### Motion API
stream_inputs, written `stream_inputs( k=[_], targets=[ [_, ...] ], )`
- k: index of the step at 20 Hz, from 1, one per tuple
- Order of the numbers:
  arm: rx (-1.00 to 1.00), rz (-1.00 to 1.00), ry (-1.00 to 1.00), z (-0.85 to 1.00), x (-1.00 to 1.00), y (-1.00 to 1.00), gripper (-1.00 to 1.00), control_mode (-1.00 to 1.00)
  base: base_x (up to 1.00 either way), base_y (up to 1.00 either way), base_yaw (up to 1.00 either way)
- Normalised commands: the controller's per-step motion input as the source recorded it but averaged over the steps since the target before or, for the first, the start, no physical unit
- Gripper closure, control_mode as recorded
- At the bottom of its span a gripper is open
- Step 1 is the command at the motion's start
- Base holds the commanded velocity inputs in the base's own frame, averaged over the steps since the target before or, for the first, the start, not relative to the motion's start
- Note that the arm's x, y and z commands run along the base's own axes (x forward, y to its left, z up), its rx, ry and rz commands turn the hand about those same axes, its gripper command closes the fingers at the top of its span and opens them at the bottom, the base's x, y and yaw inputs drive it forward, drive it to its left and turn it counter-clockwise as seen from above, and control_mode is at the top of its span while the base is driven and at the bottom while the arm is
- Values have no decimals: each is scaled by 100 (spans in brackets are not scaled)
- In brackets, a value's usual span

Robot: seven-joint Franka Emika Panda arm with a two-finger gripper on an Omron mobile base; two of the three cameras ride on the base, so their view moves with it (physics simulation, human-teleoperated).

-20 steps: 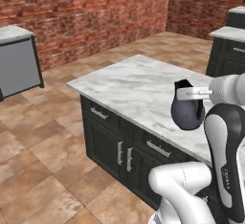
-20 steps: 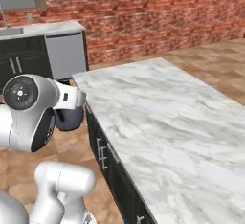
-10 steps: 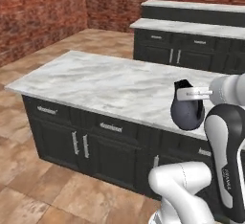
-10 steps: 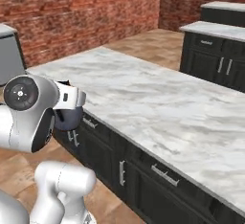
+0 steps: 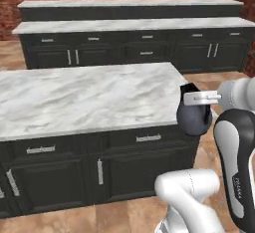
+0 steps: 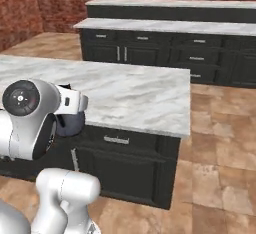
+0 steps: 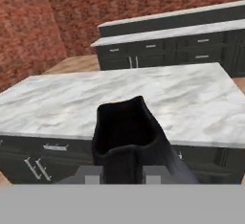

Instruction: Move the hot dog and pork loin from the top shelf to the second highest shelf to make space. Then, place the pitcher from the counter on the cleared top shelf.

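Pitcher (image 5: 193, 118) hangs in our gripper (image 5: 198, 99), jaws pinching its handle, held in the air just off the island (image 5: 84, 100) edge, clear of the marble top. Behind the island we see a long counter (image 5: 129, 25) against the brick wall (image 6: 30, 8).

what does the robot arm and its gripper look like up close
The arm is glossy white with rounded, tubular links and dark grey bands at the joints. One link carries small light lettering down its side, too small to read. In the right base view a round white joint cap has a dark ring with a small hub. The gripper is a flat white block.
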Motion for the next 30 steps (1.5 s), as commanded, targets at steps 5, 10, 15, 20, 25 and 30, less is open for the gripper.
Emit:
stream_inputs(
  k=[5,10,15,20,25,30],
  targets=[
    [0,0,0,0,0,0,100,100,0,0,-97],
    [0,0,0,0,0,0,100,100,0,0,-97],
    [0,0,0,0,0,0,100,100,0,0,-97],
    [0,0,0,0,0,0,100,100,0,0,-95],
    [0,0,0,0,0,0,100,100,20,2,-83],
    [0,0,0,0,0,0,100,100,67,16,-53]
  ],
)
